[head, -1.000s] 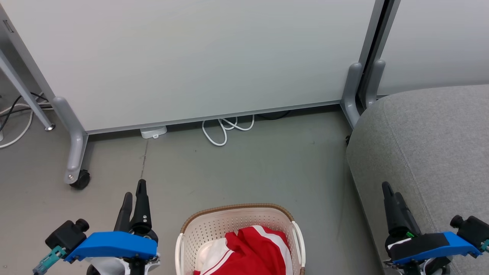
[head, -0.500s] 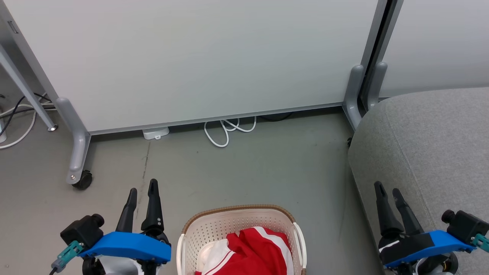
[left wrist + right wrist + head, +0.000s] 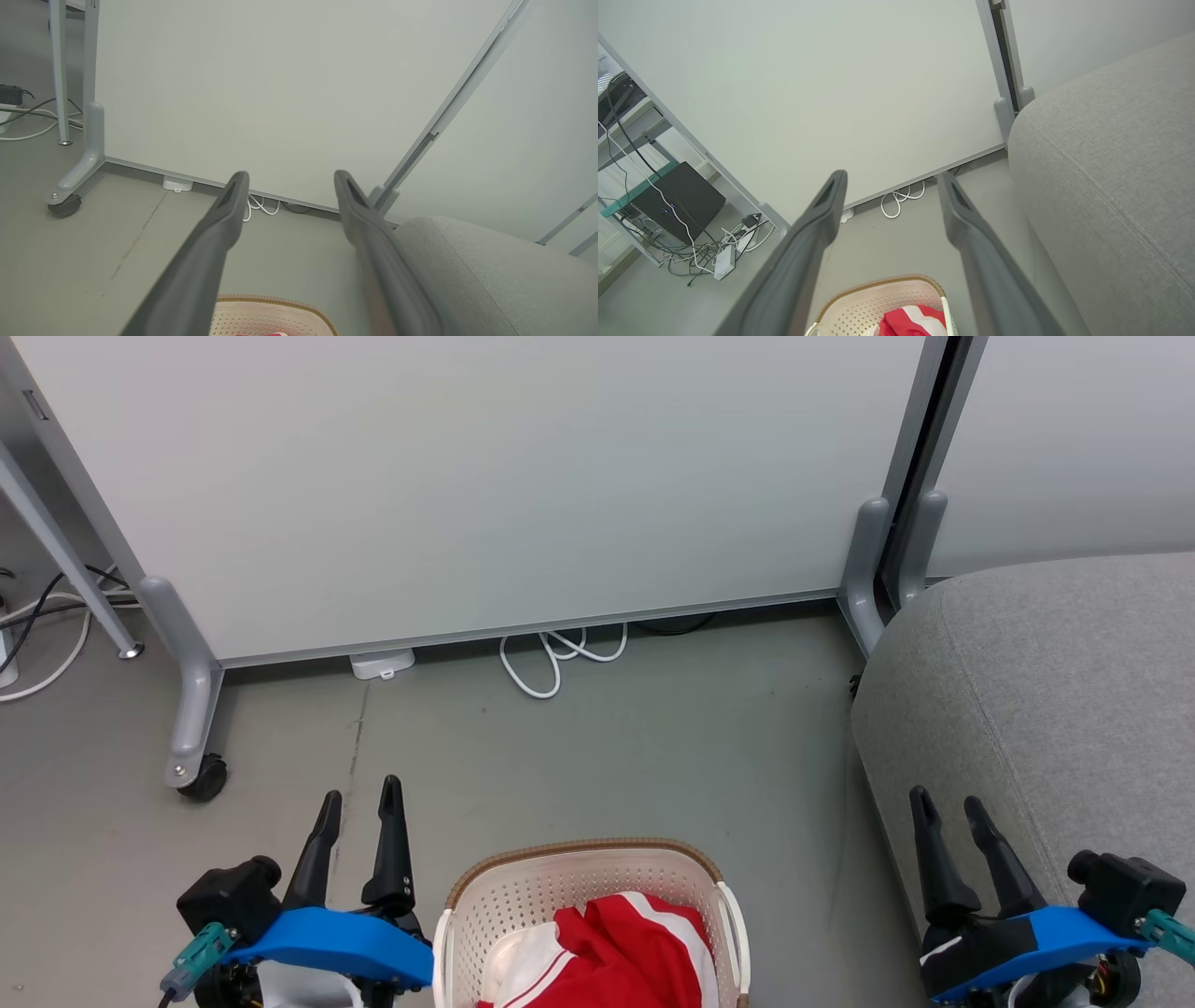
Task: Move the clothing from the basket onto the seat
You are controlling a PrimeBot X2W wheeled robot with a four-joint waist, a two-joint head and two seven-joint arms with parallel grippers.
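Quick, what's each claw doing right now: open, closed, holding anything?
Left claw: open, holding nothing.
Right claw: open, holding nothing.

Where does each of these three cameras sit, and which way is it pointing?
Head view: on the robot's head, looking forward and down at the basket of clothing and the seat; the open left pincer and right pincer show at the bottom corners.
Left wrist view: on the left wrist, looking along its own two fingers toward the white panel.
Right wrist view: on the right wrist, looking along its own fingers toward the same panel.
Shared: all three show the basket's rim and the grey seat.
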